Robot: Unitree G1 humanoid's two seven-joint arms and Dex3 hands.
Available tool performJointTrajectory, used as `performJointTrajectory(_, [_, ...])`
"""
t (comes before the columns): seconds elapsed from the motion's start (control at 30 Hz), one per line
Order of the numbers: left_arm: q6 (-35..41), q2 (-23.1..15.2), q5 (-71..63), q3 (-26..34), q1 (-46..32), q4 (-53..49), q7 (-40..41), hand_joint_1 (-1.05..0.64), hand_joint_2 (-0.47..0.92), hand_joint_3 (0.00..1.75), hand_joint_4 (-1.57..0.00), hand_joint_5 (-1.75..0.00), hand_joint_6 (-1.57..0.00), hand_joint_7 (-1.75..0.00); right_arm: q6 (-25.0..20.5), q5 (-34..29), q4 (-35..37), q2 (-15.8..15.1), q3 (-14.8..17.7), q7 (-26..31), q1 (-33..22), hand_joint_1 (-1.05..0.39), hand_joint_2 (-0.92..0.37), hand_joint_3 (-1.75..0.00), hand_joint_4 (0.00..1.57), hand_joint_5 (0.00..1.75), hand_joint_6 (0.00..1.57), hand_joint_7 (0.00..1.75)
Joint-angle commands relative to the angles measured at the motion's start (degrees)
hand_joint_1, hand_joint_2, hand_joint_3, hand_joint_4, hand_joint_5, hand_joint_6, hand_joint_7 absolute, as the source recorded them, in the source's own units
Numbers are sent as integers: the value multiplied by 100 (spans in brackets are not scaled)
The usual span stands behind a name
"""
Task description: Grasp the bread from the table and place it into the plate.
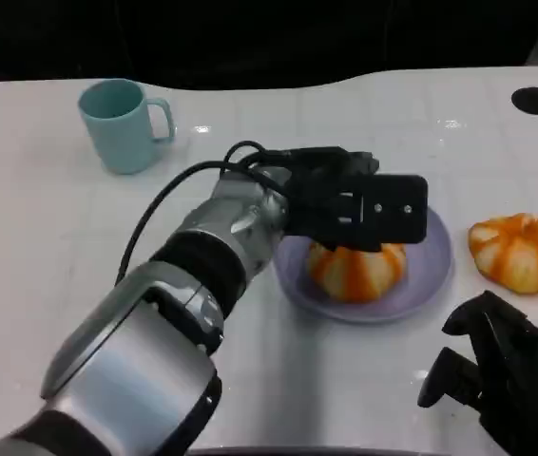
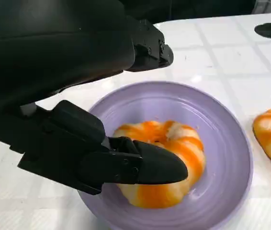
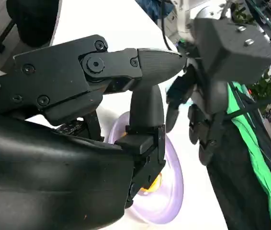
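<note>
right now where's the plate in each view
Head view: plate right of centre, under the left hand, holding one bread.
Left wrist view: plate across the middle, bread on it.
Right wrist view: plate low in the picture, past the right hand, part hidden.
Shared landmark: the orange-striped bread on the plate.

The left hand is above the bread, not touching it; it hides the bread's top and the plate rim behind. The right hand is cut off at the picture's corner.
</note>
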State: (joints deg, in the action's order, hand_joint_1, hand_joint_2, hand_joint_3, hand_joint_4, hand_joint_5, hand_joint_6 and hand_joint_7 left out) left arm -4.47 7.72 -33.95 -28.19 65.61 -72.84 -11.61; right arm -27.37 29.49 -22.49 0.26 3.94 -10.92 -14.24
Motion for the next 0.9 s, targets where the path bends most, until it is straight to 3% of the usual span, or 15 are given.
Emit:
performJointTrajectory(0.03, [-162, -239, 349, 326, 43, 229, -81, -91, 92, 46, -3, -2, -11, -2, 99, 62, 86, -65, 113, -69, 36, -51, -92, -31, 63, 175, 45, 169])
performJointTrajectory(0.2, [-486, -467, 865, 771, -269, 543, -168, -87, 92, 45, -12, -7, -17, -5, 64, 71, 81, -47, 132, -37, 39, -50, -92, -31, 63, 175, 46, 168])
performJointTrajectory(0.33, [-902, -548, 1782, 1484, -777, 804, -583, -80, 92, 43, -20, -11, -22, -7, 61, 66, 93, -42, 132, -42, 48, -50, -92, -30, 63, 175, 46, 168])
performJointTrajectory(0.43, [-966, -513, 2610, 2138, -1301, 1195, -803, -67, 92, 36, -48, -30, -47, -15, 34, 60, 75, -35, 129, -12, 45, -50, -92, -31, 63, 175, 45, 168])
performJointTrajectory(0.5, [-844, -462, 3016, 2423, -1556, 1477, -890, -65, 92, 34, -53, -34, -52, -16, 13, 63, 52, -29, 127, 11, 42, -50, -92, -31, 64, 175, 45, 168])
performJointTrajectory(0.53, [-757, -437, 3218, 2564, -1683, 1632, -939, -62, 92, 36, -58, -61, -64, -20, 12, 61, 45, -31, 123, 11, 40, -49, -92, -32, 63, 175, 44, 168])
performJointTrajectory(0.57, [-680, -421, 3360, 2653, -1780, 1764, -973, -62, 92, 36, -58, -74, -69, -21, 11, 59, 39, -33, 121, 12, 39, -49, -92, -32, 63, 175, 44, 168])
performJointTrajectory(0.67, [-253, -371, 3953, 2965, -2169, 2348, -1196, -61, 92, 36, -56, -88, -73, -21, 6, 56, 27, -34, 117, 18, 40, -48, -92, -33, 63, 175, 44, 169])
performJointTrajectory(0.7, [10, -338, 4329, 3173, -2401, 2687, -1340, -63, 92, 34, -70, -116, -85, -49, 3, 53, 20, -34, 115, 23, 41, -50, -92, -32, 63, 175, 44, 169])
performJointTrajectory(0.77, [643, -308, 4934, 3439, -2827, 3403, -1509, -62, 92, 33, -75, -142, -78, -98, -6, 54, 14, -33, 117, 34, 43, -50, -92, -32, 64, 175, 44, 169])
performJointTrajectory(0.8, [1028, -319, 5149, 3494, -3067, 3816, -1502, -62, 92, 34, -76, -147, -77, -108, 3, 54, 21, -42, 118, 18, 44, -50, -92, -32, 64, 175, 44, 169])
performJointTrajectory(0.83, [1337, -330, 5304, 3526, -3250, 4148, -1483, -61, 92, 40, -75, -163, -67, -132, 10, 54, 26, -50, 118, 6, 44, -50, -92, -32, 64, 175, 44, 170])
performJointTrajectory(0.9, [2097, -331, 5758, 3647, -3784, 4991, -1393, -59, 92, 44, -73, -172, -59, -150, -1, 80, 21, -46, 129, 3, 43, -50, -92, -31, 63, 175, 44, 170])
